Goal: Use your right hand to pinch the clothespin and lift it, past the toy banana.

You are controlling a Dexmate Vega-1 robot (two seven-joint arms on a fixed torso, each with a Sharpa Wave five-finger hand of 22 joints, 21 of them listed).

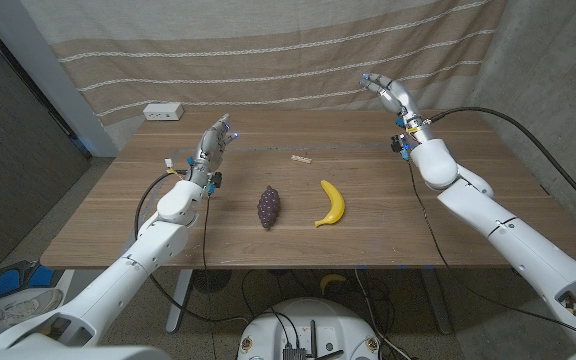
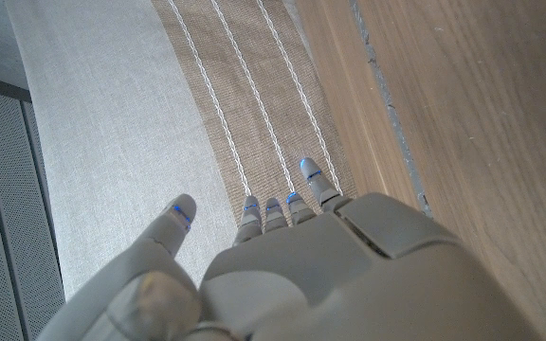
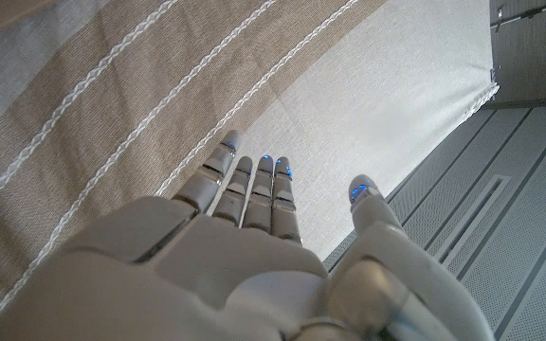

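Both hands raised and holding nothing, clothespin untouched on the table.

Up in the right of the head view the right hand (image 1: 386,93) hangs with fingers extended and thumb apart; the left hand (image 1: 215,137), left of centre, is likewise spread. The clothespin (image 1: 301,158) lies just above centre on the wooden table (image 1: 108,215), with the toy banana (image 1: 330,203) below it and a dark grape bunch (image 1: 268,206) left of the banana.
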